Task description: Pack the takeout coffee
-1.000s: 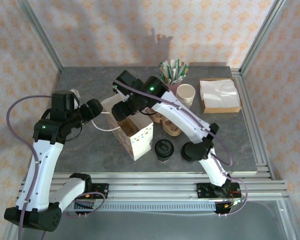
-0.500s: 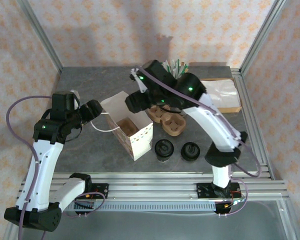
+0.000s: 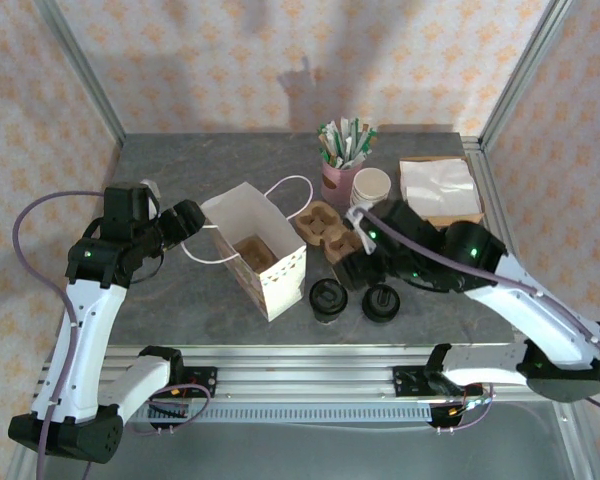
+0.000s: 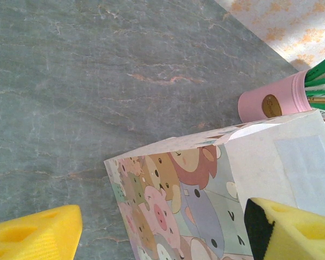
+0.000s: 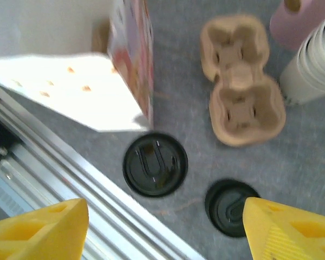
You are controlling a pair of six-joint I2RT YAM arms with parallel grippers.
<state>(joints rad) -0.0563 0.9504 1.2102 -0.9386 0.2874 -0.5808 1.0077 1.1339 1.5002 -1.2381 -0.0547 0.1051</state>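
The takeout coffee (image 3: pixel 327 299), a pale cup under a round black lid (image 5: pixel 155 163), stands on the table just right of the open cartoon-print paper bag (image 3: pixel 265 255). My right gripper (image 3: pixel 360 268) hovers open above it with nothing between its yellow fingers (image 5: pixel 38 227); the view is blurred. My left gripper (image 3: pixel 193 222) stays open at the bag's left side. The bag's printed corner (image 4: pixel 168 189) lies between its fingers (image 4: pixel 32 233), and I see no contact.
A bare stack of black lids (image 3: pixel 380 302) sits right of the coffee. Behind are a cardboard cup carrier (image 3: pixel 330 232), a stack of lidless cups (image 3: pixel 371 188), a pink cup of stirrers (image 3: pixel 342 170) and a box of napkins (image 3: pixel 438 190). Aluminium rails (image 3: pixel 300 375) line the near edge.
The right arm swung away from above the bag, back and round to the front right, and now hangs high over the lidded cup and lids. The left arm and bag stayed still.
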